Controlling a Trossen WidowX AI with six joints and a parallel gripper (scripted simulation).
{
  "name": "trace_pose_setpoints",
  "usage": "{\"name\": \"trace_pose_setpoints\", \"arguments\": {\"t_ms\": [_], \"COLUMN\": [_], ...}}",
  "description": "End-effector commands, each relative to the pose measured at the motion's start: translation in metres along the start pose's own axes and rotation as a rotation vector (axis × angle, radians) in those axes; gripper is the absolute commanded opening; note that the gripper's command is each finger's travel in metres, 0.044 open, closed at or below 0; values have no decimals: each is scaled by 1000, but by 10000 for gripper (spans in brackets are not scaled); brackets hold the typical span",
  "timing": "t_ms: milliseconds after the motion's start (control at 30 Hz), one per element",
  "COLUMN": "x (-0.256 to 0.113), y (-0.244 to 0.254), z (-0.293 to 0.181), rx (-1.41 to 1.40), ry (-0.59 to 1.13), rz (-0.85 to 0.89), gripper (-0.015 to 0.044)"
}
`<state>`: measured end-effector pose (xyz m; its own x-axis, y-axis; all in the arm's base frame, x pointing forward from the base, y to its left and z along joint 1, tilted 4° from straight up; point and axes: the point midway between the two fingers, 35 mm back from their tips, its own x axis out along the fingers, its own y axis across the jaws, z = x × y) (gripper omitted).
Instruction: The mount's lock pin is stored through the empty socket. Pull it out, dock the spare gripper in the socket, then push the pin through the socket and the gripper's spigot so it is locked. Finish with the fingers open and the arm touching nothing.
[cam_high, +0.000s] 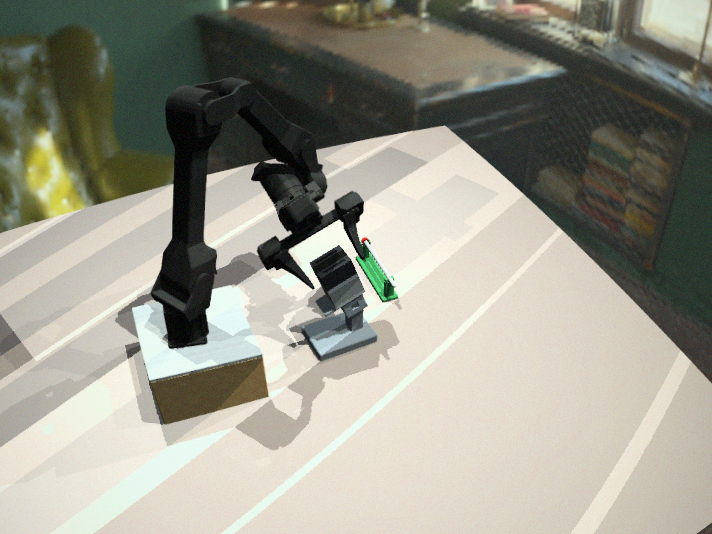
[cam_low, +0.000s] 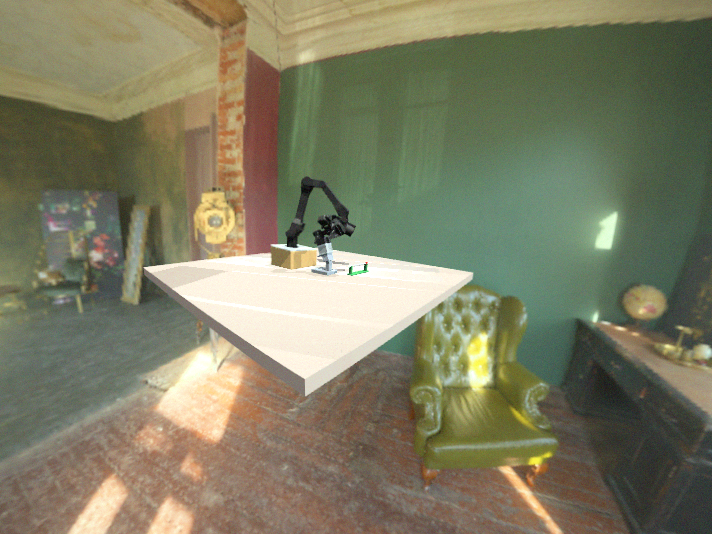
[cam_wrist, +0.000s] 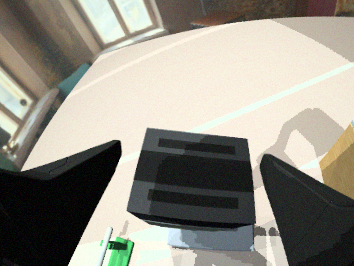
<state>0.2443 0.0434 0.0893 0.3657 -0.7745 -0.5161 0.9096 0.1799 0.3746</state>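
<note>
The spare gripper, a dark slotted block with a grey lower part, stands tilted on the socket of the blue-grey mount. How deep its spigot sits in the socket is hidden. My gripper is open, with one finger on each side of the dark block. The wrist view shows gaps between both fingertips and the block. The lock pin, white with a red end, lies along the top of the green rack, outside the socket.
The arm stands on a wooden box with a pale top, beside the mount. The green rack is just beyond the mount in the top view, close below my far finger. The table has open edges.
</note>
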Motion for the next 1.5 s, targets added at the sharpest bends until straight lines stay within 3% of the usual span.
{"name": "trace_pose_setpoints", "arguments": {"t_ms": [0,1400,1467], "x": [-5,-37,-44], "y": [0,0,1], "z": [8,75,71], "rx": [2,-69,-67], "ry": [1,-32,-11], "rz": [0,-7,8], "gripper": [440,440,387]}}
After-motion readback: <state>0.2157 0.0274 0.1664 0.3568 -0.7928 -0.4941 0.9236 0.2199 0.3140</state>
